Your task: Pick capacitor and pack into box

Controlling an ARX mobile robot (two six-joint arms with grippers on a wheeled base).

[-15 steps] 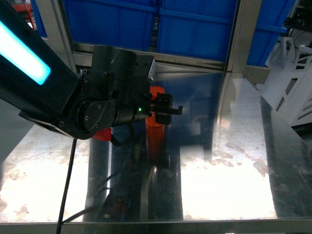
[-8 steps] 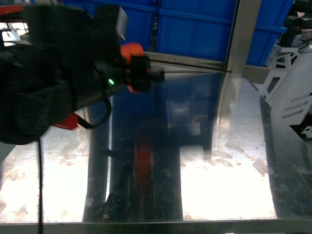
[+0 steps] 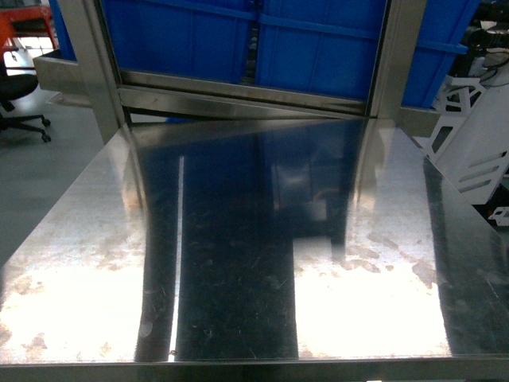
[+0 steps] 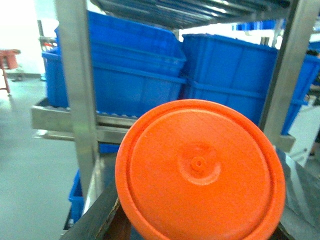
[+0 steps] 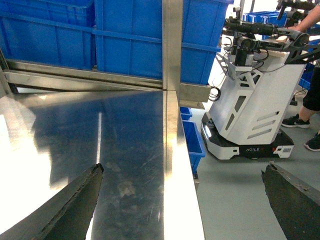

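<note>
I am seeing my left arm gone from the counter (image 3: 238, 263); its pincer is holding the orange capacitor (image 4: 200, 170), right pincer (image 5: 185, 200) gaping empty.

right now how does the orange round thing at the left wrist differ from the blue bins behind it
The orange disc is round with a small centre nub; the blue bins are boxy and ribbed. The disc fills the left wrist view up close; the bins sit back on the shelf. Both look like plastic.
</note>
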